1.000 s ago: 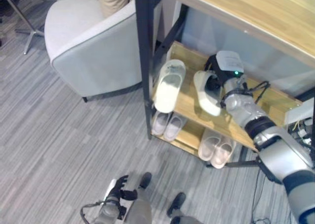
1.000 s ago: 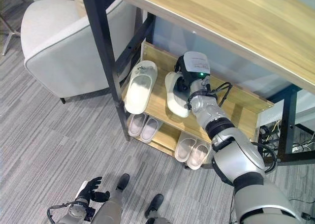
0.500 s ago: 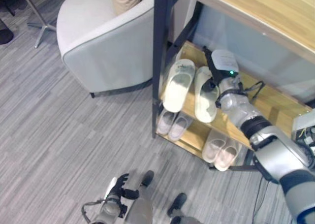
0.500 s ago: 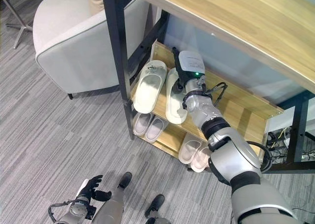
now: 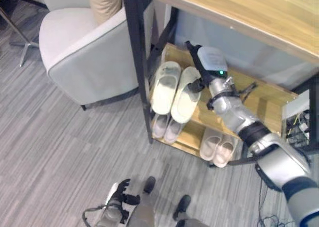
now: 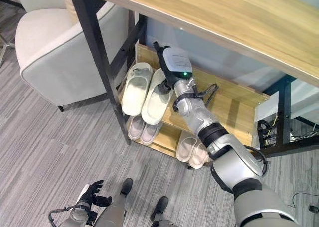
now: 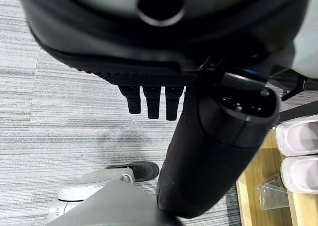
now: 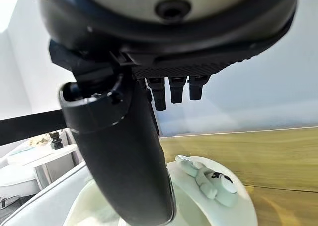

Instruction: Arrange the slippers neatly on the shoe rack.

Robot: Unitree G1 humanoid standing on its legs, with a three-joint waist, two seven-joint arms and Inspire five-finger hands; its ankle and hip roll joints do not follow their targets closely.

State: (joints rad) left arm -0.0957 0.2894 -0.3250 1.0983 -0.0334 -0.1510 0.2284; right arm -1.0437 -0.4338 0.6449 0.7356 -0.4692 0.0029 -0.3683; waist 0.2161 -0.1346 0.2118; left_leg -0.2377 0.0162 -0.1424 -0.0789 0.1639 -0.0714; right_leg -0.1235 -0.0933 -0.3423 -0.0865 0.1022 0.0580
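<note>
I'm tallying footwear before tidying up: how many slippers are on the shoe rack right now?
6. Two large slippers lie side by side on the upper shelf, the right hand at the second. Two small pairs sit on the lower shelf. Others may be hidden.

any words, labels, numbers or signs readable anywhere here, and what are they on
None can be read.
Slippers on the shoe rack: the cream slipper by the right robot hand bears a small figure-shaped charm, no lettering.
Right wrist housing: a green light, no text.
Wooden tabletop, armchair, carpet: no print.
Left robot hand: unmarked.
</note>
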